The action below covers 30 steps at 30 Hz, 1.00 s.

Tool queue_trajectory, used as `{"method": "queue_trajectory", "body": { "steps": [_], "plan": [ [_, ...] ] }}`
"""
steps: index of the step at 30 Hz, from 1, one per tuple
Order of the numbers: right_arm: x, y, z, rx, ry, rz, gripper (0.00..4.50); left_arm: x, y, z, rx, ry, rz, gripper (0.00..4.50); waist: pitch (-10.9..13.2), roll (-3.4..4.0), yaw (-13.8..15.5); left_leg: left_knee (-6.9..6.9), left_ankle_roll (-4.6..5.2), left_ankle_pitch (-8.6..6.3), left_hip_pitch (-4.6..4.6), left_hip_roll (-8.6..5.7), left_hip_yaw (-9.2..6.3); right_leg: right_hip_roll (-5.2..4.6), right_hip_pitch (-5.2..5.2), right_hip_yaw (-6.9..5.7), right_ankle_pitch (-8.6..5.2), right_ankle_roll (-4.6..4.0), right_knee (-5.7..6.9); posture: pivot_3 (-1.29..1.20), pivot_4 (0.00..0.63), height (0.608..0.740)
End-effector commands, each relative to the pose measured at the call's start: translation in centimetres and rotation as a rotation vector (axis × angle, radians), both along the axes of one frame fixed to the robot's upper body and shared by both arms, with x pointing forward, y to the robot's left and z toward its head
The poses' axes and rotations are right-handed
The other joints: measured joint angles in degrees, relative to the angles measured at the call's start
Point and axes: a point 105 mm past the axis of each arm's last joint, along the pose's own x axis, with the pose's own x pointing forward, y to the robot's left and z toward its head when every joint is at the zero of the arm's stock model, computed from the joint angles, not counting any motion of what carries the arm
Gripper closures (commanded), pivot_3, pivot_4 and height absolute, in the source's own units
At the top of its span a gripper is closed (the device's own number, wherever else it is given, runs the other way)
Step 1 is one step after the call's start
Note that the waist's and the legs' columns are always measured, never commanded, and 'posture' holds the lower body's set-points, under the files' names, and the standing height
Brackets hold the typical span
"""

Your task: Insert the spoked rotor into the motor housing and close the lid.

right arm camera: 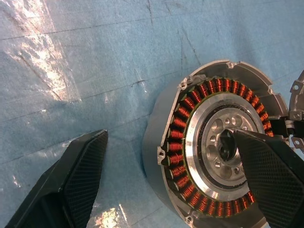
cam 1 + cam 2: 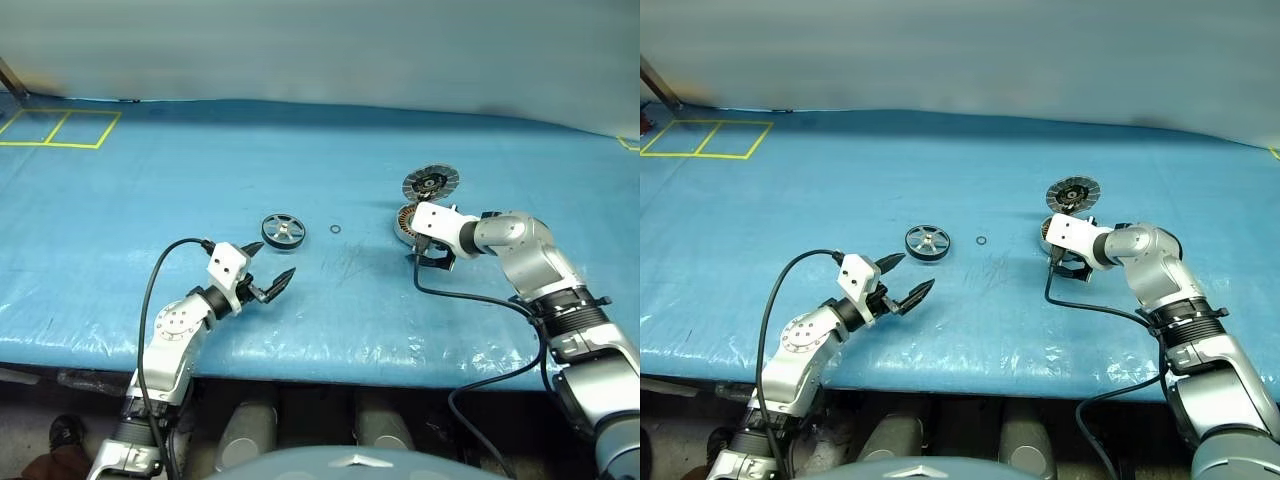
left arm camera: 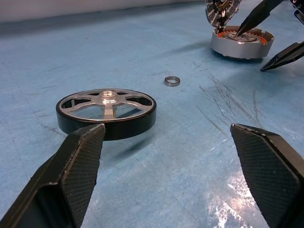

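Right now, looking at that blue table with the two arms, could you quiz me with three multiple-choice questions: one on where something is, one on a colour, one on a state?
1. Where does the small black ring lie?
A. between the spoked rotor and the motor housing
B. inside the housing
C. on top of the lid

2. What colour are the housing's windings?
A. green
B. copper-orange
C. white

3. How is the left gripper?
A. shut on the rotor
B. shut, empty
C. open, empty

Answers:
1 A, the ring sits on the bare blue table between the two.
2 B, the right wrist view shows copper-orange coils.
3 C, its fingers stand apart short of the rotor.
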Motion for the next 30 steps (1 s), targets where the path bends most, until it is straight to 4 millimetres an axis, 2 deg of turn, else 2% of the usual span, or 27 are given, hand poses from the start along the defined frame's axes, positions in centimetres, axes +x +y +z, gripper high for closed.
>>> {"method": "queue_trajectory", "body": {
  "steps": [1, 4, 9, 12, 18, 22, 26, 30],
  "plan": [
    [-0.5, -0.2, -0.2, 0.005, 0.027, 0.0, 0.02, 0.0, -0.3, 1.2, -0.006, -0.058, -0.007, 0.0, 0.0, 0.0, 0.0, 0.0, 0.0, 0.0, 0.0, 0.0, 0.0, 0.0, 0.01, 0.0, 0.0, 0.0, 0.0, 0.0, 0.15, 0.74],
    [-0.7, -0.3, -0.5, -0.005, 0.05, 0.0, 0.61, 0.1, -0.3, 1.3, -0.008, -0.059, -0.005, 0.0, 0.0, 0.0, 0.01, 0.0, 0.0, 0.0, 0.03, 0.0, 0.0, 0.0, 0.03, 0.0, 0.0, 0.0, 0.0, 0.0, 0.15, 0.74],
    [-0.6, -0.3, -0.6, -0.01, 0.043, -0.008, 2.23, 0.1, -0.2, 1.3, -0.007, -0.06, -0.002, 0.0, -0.01, -0.01, 0.04, 0.01, 0.0, 0.0, 0.06, 0.0, -0.01, 0.0, 0.07, -0.01, 0.0, 0.0, 0.0, 0.0, 0.15, 0.74],
    [-0.6, 0.2, -0.6, 0.02, 0.05, 0.002, 2.39, 0.1, -0.1, 1.4, -0.005, -0.063, 0.002, 0.0, -0.01, -0.02, 0.03, 0.02, 0.0, 0.0, 0.07, 0.0, -0.01, 0.0, 0.09, -0.01, 0.0, 0.0, 0.0, 0.0, 0.15, 0.74],
    [-1.8, 4.2, 0.4, 0.233, 0.033, 0.079, 2.4, 0.1, 0.2, 1.4, 0.001, -0.064, 0.009, 0.0, -0.01, -0.03, -0.39, 0.0, 0.0, 0.0, 0.07, 0.06, -0.02, 0.05, 0.07, -0.02, 0.01, 0.02, 0.0, 0.0, 0.15, 0.74],
    [-4.5, 8.3, 0.7, 0.383, 0.082, 0.179, 2.4, 0.1, 0.2, 1.4, 0.002, -0.064, 0.012, 0.0, 0.0, -0.04, -0.73, -0.03, 0.0, 0.0, 0.1, 0.14, -0.02, 0.12, 0.06, -0.02, 0.02, 0.03, 0.06, 0.0, 0.15, 0.74],
    [-7.3, 11.6, 0.3, 0.439, 0.144, 0.27, 2.4, 0.1, 0.3, 1.3, 0.003, -0.063, 0.015, 0.0, 0.0, -0.04, -0.58, 0.0, 0.0, 0.0, 0.1, 0.15, -0.04, 0.14, 0.06, -0.02, -0.01, -0.01, 0.08, 0.0, 0.15, 0.74],
    [-9.1, 13.8, -0.4, 0.442, 0.184, 0.311, 2.4, 0.1, 0.3, 1.3, 0.005, -0.063, 0.017, 0.0, -0.01, -0.04, -0.48, 0.05, -0.01, -0.01, 0.09, 0.13, -0.04, 0.12, 0.06, -0.02, -0.02, -0.04, 0.07, 0.0, 0.15, 0.74]
  ]
}}
